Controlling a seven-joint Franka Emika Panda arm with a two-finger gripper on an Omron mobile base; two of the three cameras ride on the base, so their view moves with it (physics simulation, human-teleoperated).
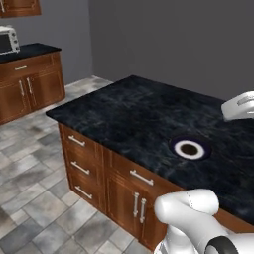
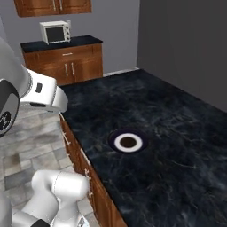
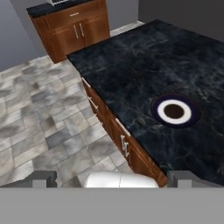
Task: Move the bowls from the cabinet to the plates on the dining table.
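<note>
On the black marbled dining table [image 1: 124,109] [image 2: 177,115] [image 3: 144,57] lies a dark navy plate [image 1: 171,147] [image 2: 111,141] [image 3: 154,109] near the front edge. Inside it is a white ring around a dark brown round centre [image 3: 174,111]. I cannot tell whether that centre is a bowl. In the hand view my gripper [image 3: 116,178] hangs high above the table's edge and floor, short of the plate. It is open, its two fingertips [image 3: 43,178] stand wide apart, and nothing is between them.
Drawers and doors with silver handles [image 1: 141,177] front the table's wooden base. Across the grey tiled floor [image 1: 30,188] stands a low counter with a microwave [image 2: 55,31]. Above it hangs a wooden wall cabinet [image 2: 53,6], doors shut. My white arm [image 2: 42,95] reaches over the table's corner.
</note>
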